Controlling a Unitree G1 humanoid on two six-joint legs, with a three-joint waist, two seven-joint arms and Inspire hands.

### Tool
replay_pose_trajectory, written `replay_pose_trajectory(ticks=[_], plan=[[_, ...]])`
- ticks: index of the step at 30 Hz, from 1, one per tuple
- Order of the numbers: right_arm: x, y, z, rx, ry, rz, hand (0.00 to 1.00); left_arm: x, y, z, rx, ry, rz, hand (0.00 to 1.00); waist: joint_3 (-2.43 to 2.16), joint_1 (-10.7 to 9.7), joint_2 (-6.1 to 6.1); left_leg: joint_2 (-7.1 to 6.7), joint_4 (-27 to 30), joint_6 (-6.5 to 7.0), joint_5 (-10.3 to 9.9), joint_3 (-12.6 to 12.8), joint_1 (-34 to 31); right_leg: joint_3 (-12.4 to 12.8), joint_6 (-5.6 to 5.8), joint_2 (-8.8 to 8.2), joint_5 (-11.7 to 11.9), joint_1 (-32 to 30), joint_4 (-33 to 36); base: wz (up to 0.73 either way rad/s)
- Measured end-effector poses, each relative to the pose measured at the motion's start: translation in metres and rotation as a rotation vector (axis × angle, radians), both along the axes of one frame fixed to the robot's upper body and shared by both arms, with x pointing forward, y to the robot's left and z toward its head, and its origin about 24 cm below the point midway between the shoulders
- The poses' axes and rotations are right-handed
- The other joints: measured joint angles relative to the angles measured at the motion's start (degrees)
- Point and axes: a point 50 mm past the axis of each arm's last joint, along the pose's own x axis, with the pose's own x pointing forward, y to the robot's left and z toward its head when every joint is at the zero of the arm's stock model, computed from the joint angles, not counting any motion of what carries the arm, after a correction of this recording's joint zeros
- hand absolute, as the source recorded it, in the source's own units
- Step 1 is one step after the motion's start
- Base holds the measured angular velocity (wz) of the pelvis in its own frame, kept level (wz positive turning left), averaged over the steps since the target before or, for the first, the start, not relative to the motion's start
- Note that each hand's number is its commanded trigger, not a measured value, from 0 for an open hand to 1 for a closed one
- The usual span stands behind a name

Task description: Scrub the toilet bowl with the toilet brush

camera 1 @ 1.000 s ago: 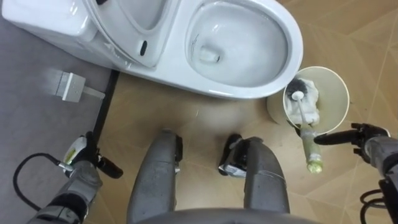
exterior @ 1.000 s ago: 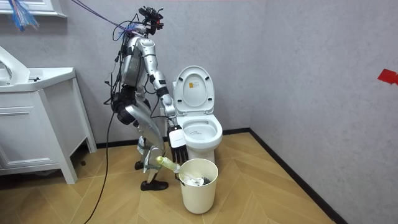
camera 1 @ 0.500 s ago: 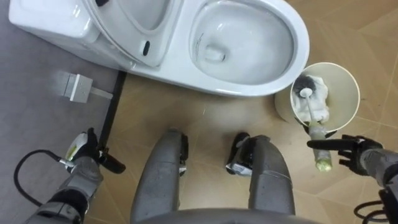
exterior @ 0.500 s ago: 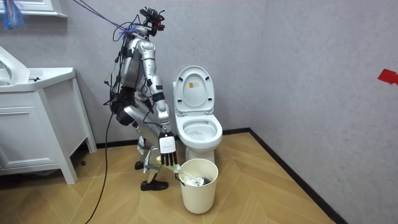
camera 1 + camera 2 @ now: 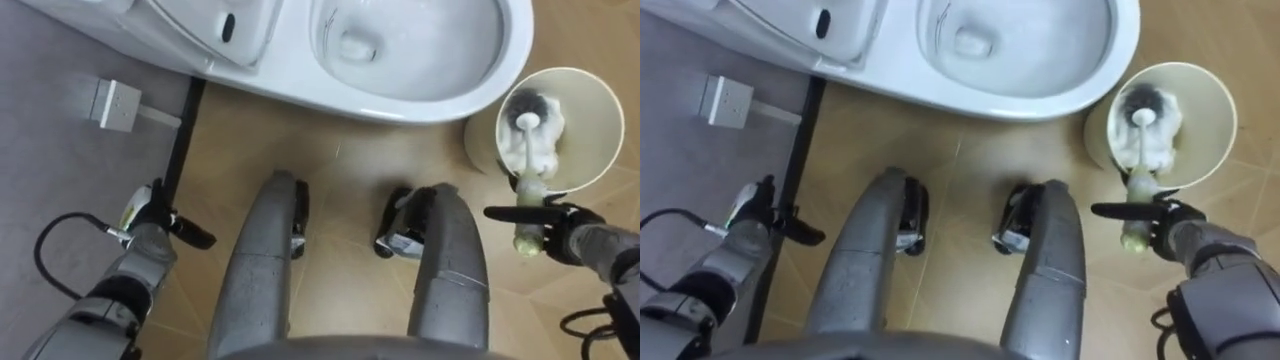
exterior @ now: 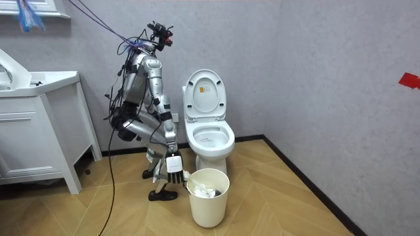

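Note:
The toilet brush (image 5: 526, 241) stands head down in a cream bucket (image 5: 592, 150) to the right of the toilet; its dark bristles rest on white stuff inside, and its yellow-green handle sticks out over the near rim. My right hand (image 5: 565, 228) is at that handle, one straight finger (image 5: 1118, 210) lying across it; no fingers curl round it. The white toilet (image 5: 520, 40) is open, its lid (image 6: 203, 95) raised. My left hand (image 5: 148, 218) hangs relaxed and idle at the lower left. In the room view I stand bent beside the toilet, right hand (image 6: 174, 164) at the bucket (image 6: 209, 196).
A white box (image 5: 110, 103) sits on the grey wall at the left, above a dark skirting strip (image 5: 180, 130). A white vanity cabinet (image 6: 39, 131) stands at the room view's left. Bare wood floor lies around the bucket.
I have bent lower, so the eye view shifted. My right hand has moved slightly lower at the brush handle at the bucket's rim.

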Motion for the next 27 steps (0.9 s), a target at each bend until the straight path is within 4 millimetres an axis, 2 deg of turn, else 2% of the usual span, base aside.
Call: replay_pose_trajectory(ticks=[5, 11, 12, 13, 27], plan=[[0.009, 0.0, 0.006, 0.048, -0.083, -0.076, 0.0, 0.003, -0.003, 0.001, -0.007, -0.013, -0.019, 0.0, 0.1, 0.03, 0.21, -0.15, 4.04, 0.35, -0.74, 0.72, -4.43, 1.41, 0.11, -0.41, -0.44, -5.06, 4.09, -0.02], [0.015, 0.001, 0.009, 0.08, -0.135, -0.112, 0.0, 0.006, -0.008, 0.003, -0.032, -0.039, -0.029, 0.0, 0.15, 0.01, 0.26, -0.09, 6.14, 0.54, -1.15, 0.74, -7.04, 1.73, 0.09, -0.46, -0.56, -7.62, 5.82, 0.0], [0.014, 0.001, 0.008, 0.081, -0.134, -0.113, 0.15, 0.006, -0.008, 0.003, -0.033, -0.04, -0.03, 0.0, 0.15, 0.0, 0.26, -0.09, 6.21, 0.62, -1.21, 0.74, -7.04, 1.75, 0.09, -0.46, -0.57, -7.62, 5.88, 0.0], [0.013, 0.001, 0.008, 0.082, -0.133, -0.116, 1.0, 0.006, -0.008, 0.003, -0.033, -0.042, -0.031, 0.0, 0.15, 0.02, 0.26, -0.1, 6.34, 0.65, -1.34, 0.74, -7.0, 1.8, 0.13, -0.44, -0.6, -7.58, 5.97, 0.0], [0.006, 0.0, 0.004, 0.123, -0.147, -0.183, 1.0, 0.003, -0.007, 0.001, -0.075, -0.046, 0.004, 0.0, 0.13, -0.21, 0.13, -0.18, 6.67, 0.97, -1.74, 0.85, -6.88, 1.88, 0.48, -0.54, -0.79, -7.29, 6.06, 0.0]])
